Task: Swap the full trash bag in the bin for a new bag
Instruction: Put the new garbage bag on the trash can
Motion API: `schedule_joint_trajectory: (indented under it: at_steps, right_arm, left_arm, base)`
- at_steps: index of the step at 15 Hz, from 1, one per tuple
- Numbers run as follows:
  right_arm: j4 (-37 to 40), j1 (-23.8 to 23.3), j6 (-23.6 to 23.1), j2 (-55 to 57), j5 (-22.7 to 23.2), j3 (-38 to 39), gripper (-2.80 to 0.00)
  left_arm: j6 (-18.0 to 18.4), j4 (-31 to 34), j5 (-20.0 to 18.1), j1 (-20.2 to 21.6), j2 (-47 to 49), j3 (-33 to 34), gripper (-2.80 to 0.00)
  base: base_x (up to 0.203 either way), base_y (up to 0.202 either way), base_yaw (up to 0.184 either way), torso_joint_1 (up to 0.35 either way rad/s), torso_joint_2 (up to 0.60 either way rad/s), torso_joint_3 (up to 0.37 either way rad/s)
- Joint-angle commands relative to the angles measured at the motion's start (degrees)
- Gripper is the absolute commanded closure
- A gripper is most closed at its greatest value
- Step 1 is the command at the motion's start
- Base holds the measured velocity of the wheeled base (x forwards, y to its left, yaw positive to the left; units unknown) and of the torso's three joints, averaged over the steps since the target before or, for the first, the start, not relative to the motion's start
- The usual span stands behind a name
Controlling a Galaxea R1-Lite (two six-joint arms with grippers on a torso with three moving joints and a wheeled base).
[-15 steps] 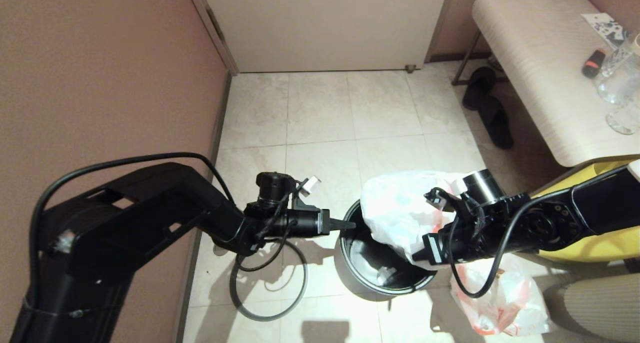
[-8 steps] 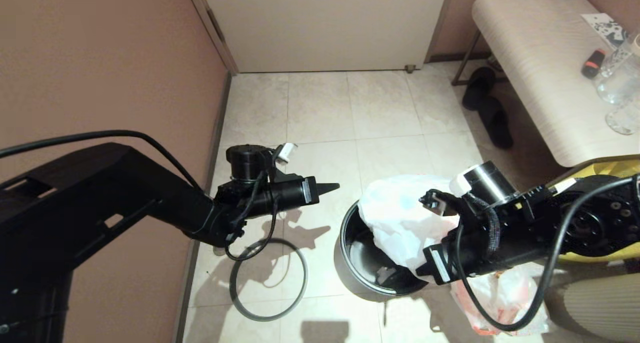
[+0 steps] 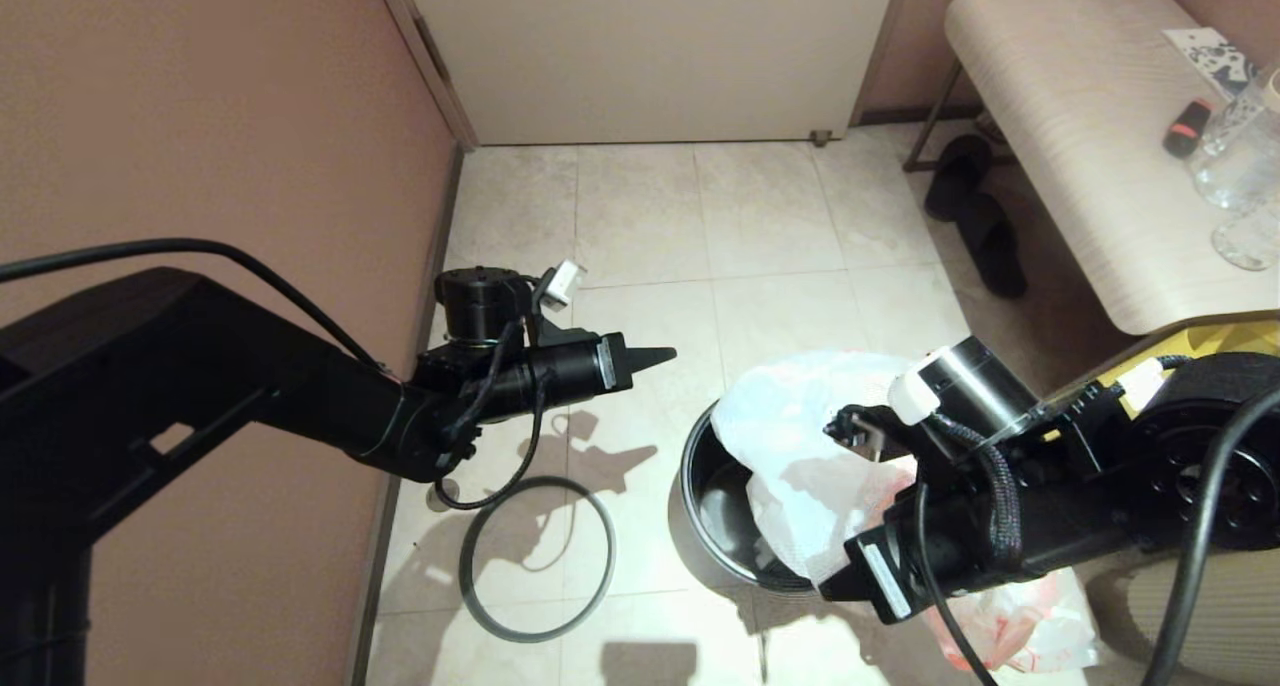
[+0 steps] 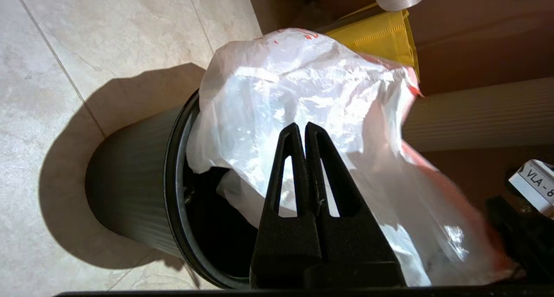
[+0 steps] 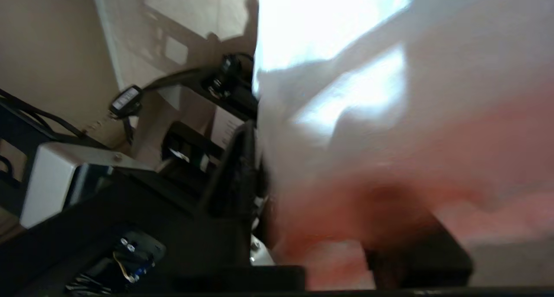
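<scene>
Now the left end effector (image 3: 655,354), shut and empty, has withdrawn from the bin (image 3: 700,506), while the right end effector (image 3: 835,581), opening, lets go of the new bag (image 3: 800,446) partly inside, lining underway.

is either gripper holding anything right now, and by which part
The left gripper is shut on nothing, clear of the bin. The right gripper is against the new bag, but is opening and letting go of it.
</scene>
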Motion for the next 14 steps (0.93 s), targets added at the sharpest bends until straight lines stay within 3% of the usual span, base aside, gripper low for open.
schedule_joint_trajectory:
  at_steps: [1, 3, 5, 8, 9, 10, 12, 13, 14]
  right_arm:
    - [3.2, 0.3, 1.1, -2.6, -1.8, 0.1, -2.80]
    - [4.5, 0.3, 9.2, -5.3, -2.5, 0.2, -2.80]
    - [4.4, 0.1, 13.5, -9.4, -2.2, 0.6, -2.80]
    - [3.9, -3.8, 16.1, -12.7, -2.2, 0.5, -2.80]
    - [2.3, -6.7, 16.1, -12.5, -2.1, 0.3, -1.32]
    - [-2.1, -9.5, 16.1, -11.7, -2.0, 0.0, 0.00]
    - [-14.8, -14.7, 16.2, -7.8, -1.2, -1.5, 0.00]
    - [-20.4, -16.8, 16.1, -4.6, -0.7, -2.9, 0.00]
    - [-24.3, -18.9, 16.1, -1.6, -0.1, -4.8, 0.00]
  left_arm:
    - [-0.1, -0.3, -0.2, -0.2, -0.2, 0.0, 0.00]
    - [-0.2, -0.4, -0.2, -0.4, -0.6, 0.1, 0.00]
    - [-0.2, -0.4, -0.2, -0.4, -1.5, 0.2, 0.00]
    - [0.1, -0.3, -0.2, -0.5, -2.0, 0.5, 0.00]
    - [0.0, -0.4, -0.1, -0.6, -1.9, 0.5, 0.00]
    - [0.0, -0.4, -0.1, -1.0, -1.7, 0.5, 0.00]
    - [0.2, -0.5, 3.8, -3.0, -1.7, 0.3, 0.00]
    - [1.1, -0.5, 8.2, -4.3, -1.6, 0.1, 0.00]
    - [4.8, -0.4, 10.9, -5.5, -1.3, 0.0, 0.00]
  base:
    - [0.000, 0.000, 0.000, 0.000, 0.00, 0.000]
    - [0.000, 0.000, 0.000, 0.000, 0.00, 0.000]
    - [0.000, 0.000, 0.000, 0.000, 0.00, 0.000]
    - [0.000, 0.000, 0.000, 0.000, 0.00, 0.000]
    - [0.000, 0.000, 0.000, 0.000, 0.00, 0.000]
    - [0.000, 0.000, 0.000, 0.000, 0.00, 0.000]
    - [0.000, 0.000, 0.000, 0.000, 0.00, 0.000]
    - [0.000, 0.000, 0.000, 0.000, 0.00, 0.000]
    - [0.000, 0.000, 0.000, 0.000, 0.00, 0.000]
